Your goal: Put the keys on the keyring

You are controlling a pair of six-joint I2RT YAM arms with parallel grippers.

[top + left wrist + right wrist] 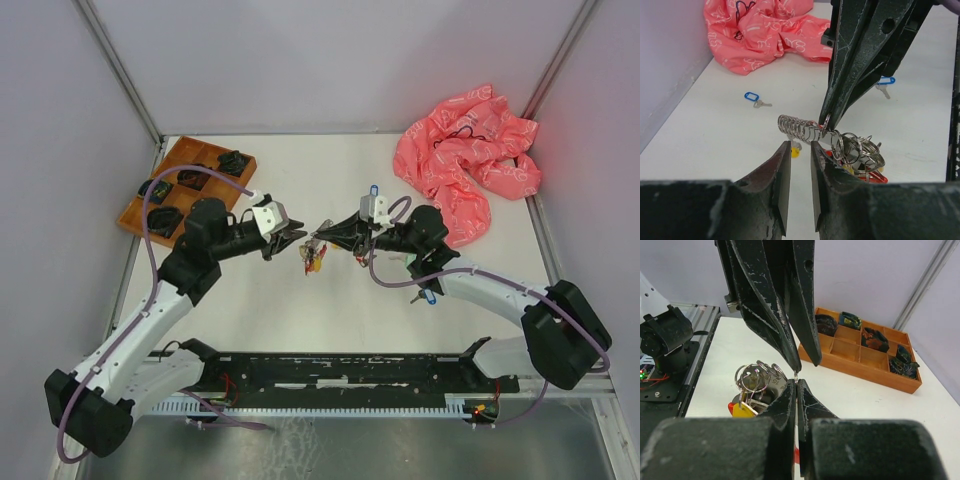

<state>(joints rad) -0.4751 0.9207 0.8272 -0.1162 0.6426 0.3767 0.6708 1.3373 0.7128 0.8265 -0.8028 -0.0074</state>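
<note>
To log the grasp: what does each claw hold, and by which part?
The right claw is shut on the keyring, pinching one thin ring beside its coil. The left claw is open, holding nothing.

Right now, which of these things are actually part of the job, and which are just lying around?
Part of the job: the keyring, pinched by the right gripper; the open left gripper close by.
Just lying about: a loose blue-tagged key; a second blue-tagged key; the pink bag; the wooden tray with its dark items.
</note>
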